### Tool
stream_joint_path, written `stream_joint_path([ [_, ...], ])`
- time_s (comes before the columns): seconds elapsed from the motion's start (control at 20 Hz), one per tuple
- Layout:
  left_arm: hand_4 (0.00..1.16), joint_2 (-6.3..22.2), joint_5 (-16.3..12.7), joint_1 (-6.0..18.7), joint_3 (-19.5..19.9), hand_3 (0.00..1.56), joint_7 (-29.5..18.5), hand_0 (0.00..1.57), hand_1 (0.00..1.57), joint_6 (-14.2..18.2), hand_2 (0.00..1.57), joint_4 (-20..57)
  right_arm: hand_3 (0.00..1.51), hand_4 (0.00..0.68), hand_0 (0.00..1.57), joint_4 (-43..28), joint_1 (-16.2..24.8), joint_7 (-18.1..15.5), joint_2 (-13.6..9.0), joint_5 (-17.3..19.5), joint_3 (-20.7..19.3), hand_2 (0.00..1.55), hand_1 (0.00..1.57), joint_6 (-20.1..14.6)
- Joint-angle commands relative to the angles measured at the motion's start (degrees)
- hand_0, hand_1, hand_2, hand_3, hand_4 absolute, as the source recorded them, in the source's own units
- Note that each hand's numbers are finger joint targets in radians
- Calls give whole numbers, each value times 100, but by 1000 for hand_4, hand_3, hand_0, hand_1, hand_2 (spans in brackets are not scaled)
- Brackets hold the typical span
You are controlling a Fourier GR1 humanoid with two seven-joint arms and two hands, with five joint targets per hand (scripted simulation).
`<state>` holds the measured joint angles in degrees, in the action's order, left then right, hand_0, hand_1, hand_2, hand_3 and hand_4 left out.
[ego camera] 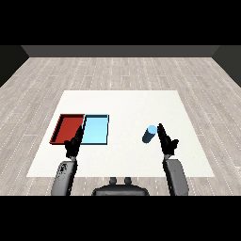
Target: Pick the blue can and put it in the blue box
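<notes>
The plain blue cylindrical can (149,133) is seen upright on the white table (122,106), just left of the right hand (167,142) — fingers straight, nothing held. No label or writing can be read on it. The left hand (74,144), fingers extended, is raised before the red tray (68,128) and the light blue tray (96,130) — well apart from the can.

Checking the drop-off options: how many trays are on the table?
2. The red tray lies at the table's left; the light blue tray lies directly to its right, side by side. The left hand hides part of them where they meet.
</notes>
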<state>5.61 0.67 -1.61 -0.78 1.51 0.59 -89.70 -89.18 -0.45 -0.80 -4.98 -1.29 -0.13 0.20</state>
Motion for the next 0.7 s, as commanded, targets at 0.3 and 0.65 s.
stream_joint_path([
  [0.3, 0, -401, -467, 626, 171, 0, -1094, 0, 0, -88, 0, -674, 0, 0, 0, 118, -632, -926, -557, -1267, -1034, 0, 0, 1174],
  [0.65, 0, -378, -734, -103, 386, 0, -2839, 0, 0, -671, 0, -96, 0, 0, 0, 1240, -725, -1733, -1075, -1762, -1535, 0, 0, 2276],
])
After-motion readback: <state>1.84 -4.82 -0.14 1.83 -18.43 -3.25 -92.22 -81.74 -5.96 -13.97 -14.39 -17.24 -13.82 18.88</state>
